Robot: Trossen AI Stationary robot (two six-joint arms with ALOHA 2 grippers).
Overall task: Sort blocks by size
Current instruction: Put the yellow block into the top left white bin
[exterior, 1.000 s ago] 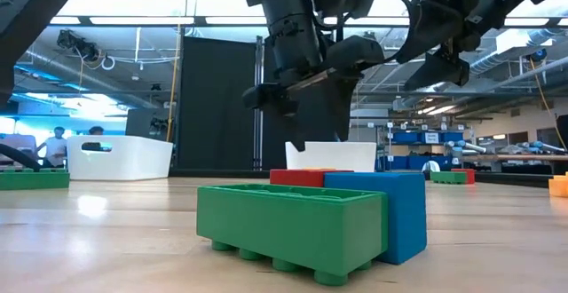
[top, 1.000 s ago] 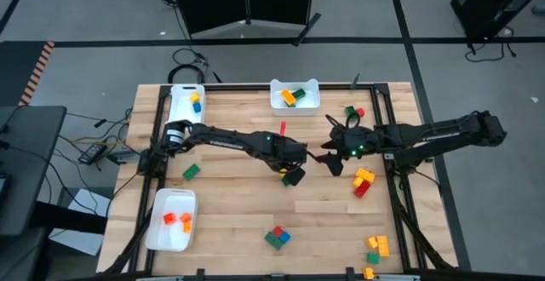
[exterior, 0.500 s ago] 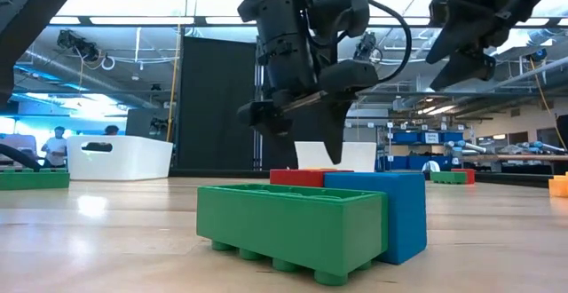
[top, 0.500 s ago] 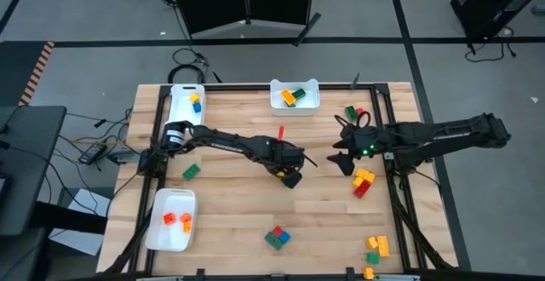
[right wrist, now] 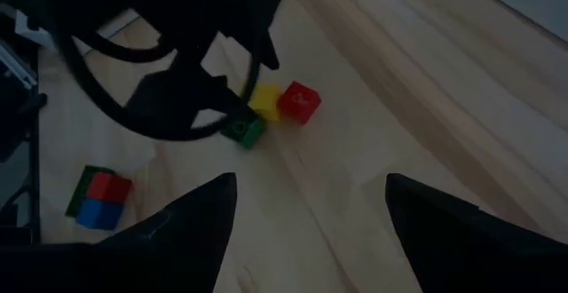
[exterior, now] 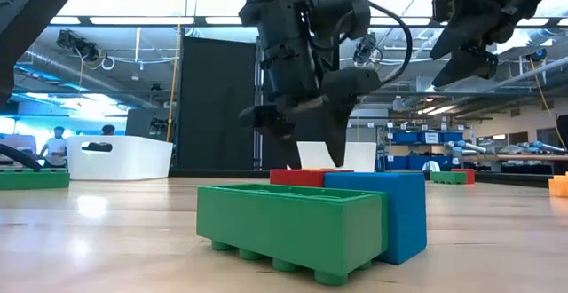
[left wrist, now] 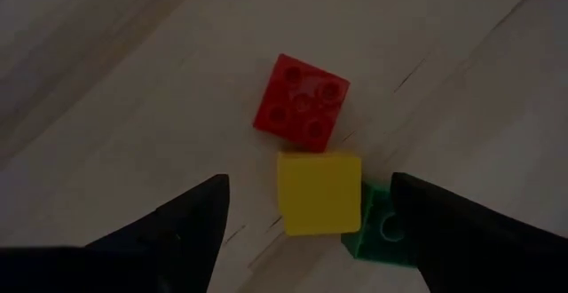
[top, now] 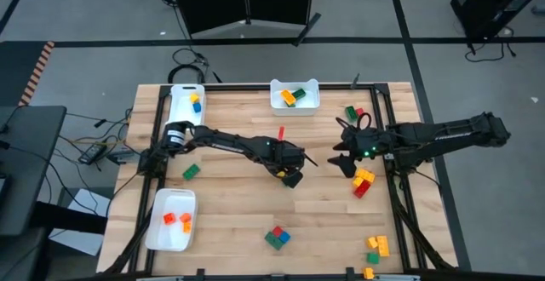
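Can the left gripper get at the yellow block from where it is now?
Probably yes: the left gripper is open directly above the yellow block, nothing covering it, though the red block and green block touch its sides.

Legible text, labels, brands, numbers, signs: none. No readable marking on blocks, trays, arms, table or background equipment in any view.
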